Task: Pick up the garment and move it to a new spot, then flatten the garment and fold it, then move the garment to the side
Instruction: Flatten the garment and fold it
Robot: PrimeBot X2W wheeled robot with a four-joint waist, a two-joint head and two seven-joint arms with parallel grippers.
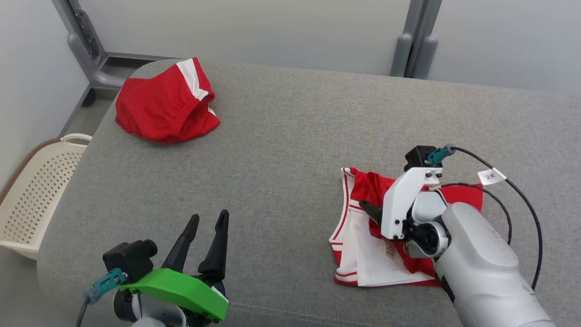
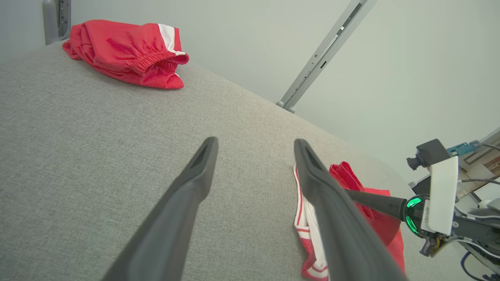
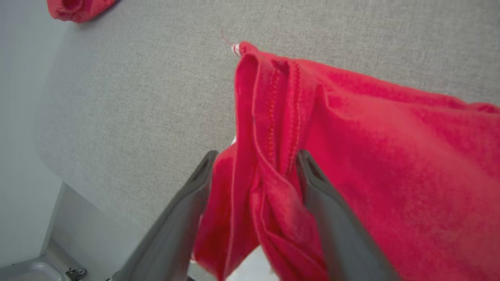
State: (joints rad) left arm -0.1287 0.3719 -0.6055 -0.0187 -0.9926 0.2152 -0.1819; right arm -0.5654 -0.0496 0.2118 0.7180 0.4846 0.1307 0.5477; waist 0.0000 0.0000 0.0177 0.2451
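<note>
The garment (image 1: 363,254), red with white panels and red-striped trim, lies folded on the grey cushion (image 1: 290,136) at the right. My right gripper (image 1: 370,213) is down on its red upper part. In the right wrist view that gripper (image 3: 257,154) is open, its fingers (image 3: 332,218) standing apart on either side of a bunched ridge of the red cloth (image 3: 390,156). My left gripper (image 1: 209,216) is open and holds nothing near the front left edge, well clear of the garment. The left wrist view shows the left gripper (image 2: 256,141) above bare cushion, with the garment (image 2: 343,175) and the right gripper's finger (image 2: 371,200) to its right.
A second red garment (image 1: 165,106) with a white stripe and an elastic waist lies crumpled at the cushion's far left corner. A cream perforated basket (image 1: 34,200) stands on the floor off the left edge. Grey frame posts (image 1: 413,50) rise behind the cushion.
</note>
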